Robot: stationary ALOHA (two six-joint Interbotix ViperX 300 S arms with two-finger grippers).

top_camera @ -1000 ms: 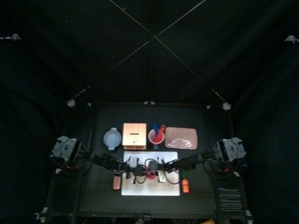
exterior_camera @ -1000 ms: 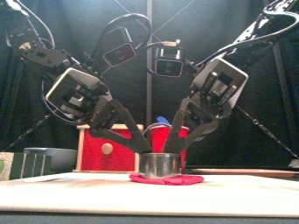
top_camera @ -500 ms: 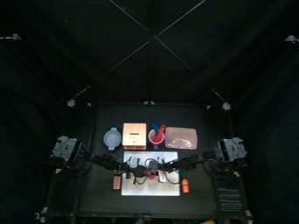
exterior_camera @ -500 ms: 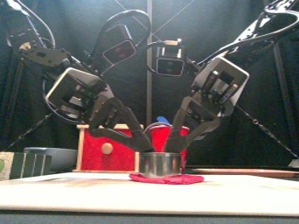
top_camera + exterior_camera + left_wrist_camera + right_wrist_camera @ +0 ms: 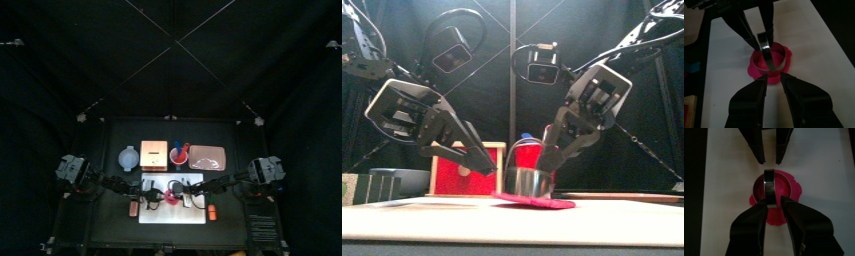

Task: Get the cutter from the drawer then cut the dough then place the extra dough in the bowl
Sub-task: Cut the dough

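The dough (image 5: pixel 540 203) is seen lying near the middle of the white cutting board (image 5: pixel 171 212), with bare board left on every side of it and most toward the front edge. The cutter (image 5: pixel 529 183) is stood on the dough and is gripped from above by the jaws of the right gripper (image 5: pixel 545 168), which are closed on its upper part.

The left gripper (image 5: pixel 486 165) is held just beside the cutter, apart from it and above the board. Its jaws are parted and nothing is held in them.

Along the back of the worktop (image 5: pixel 120 130) a row is formed by the blue-grey bowl (image 5: pixel 128 158), the wooden box (image 5: pixel 154 155), the red cup (image 5: pixel 179 152) and the pink tray (image 5: pixel 209 157), all close to the board. Open worktop is left between that row and the two arms.

Only in the front view is the cutter's height above the dough shown, and the box's red drawer front (image 5: pixel 456 175) is seen behind the left arm. From the right wrist view the gap between the left jaws is made plain, with their tips short of the dough's rim. From the left wrist view the right jaws are seen flanking the metal band.

Both arms are angled steeply down and inward from their own sides, and the grippers are tilted toward each other over the board.
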